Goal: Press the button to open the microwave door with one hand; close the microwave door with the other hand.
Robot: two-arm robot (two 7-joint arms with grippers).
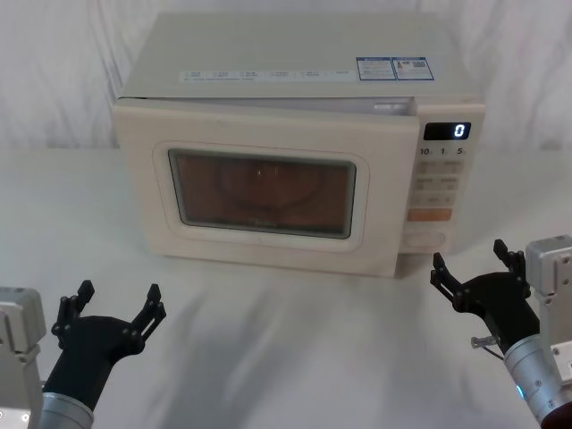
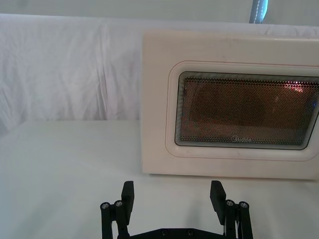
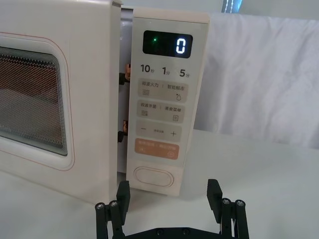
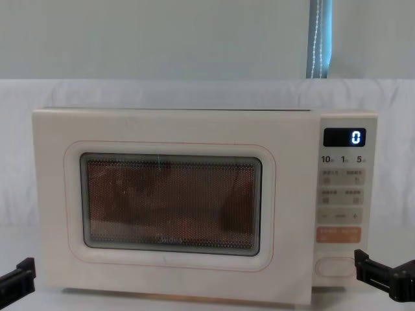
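The left tool [image 1: 109, 310] hovers low over the white surface [image 1: 286, 349], in front of the microwave's left end and well apart from it, fingers spread and holding nothing. In its wrist view the fingertips [image 2: 128, 194] frame bare cloth below the door's hinge side.

The microwave door [image 1: 264, 192] stands ajar: its right edge has sprung out from the body, leaving a dark gap beside the control panel [image 3: 162, 99], and the cavity glows behind the window. The opening press looks done, so the closing push is likely what remains. The door is a stiff, light hinged panel with smooth plastic skin; it needs no grip, only a flat push on the cream frame near its free right edge, away from the glass, until the latch catches. The oven itself could slide on the cloth if shoved hard.

The button [image 3: 154, 176] sits at the panel's foot, under the orange key [image 3: 156, 149].

The right tool [image 1: 475, 274] hangs released and empty just before the button, near but not touching.
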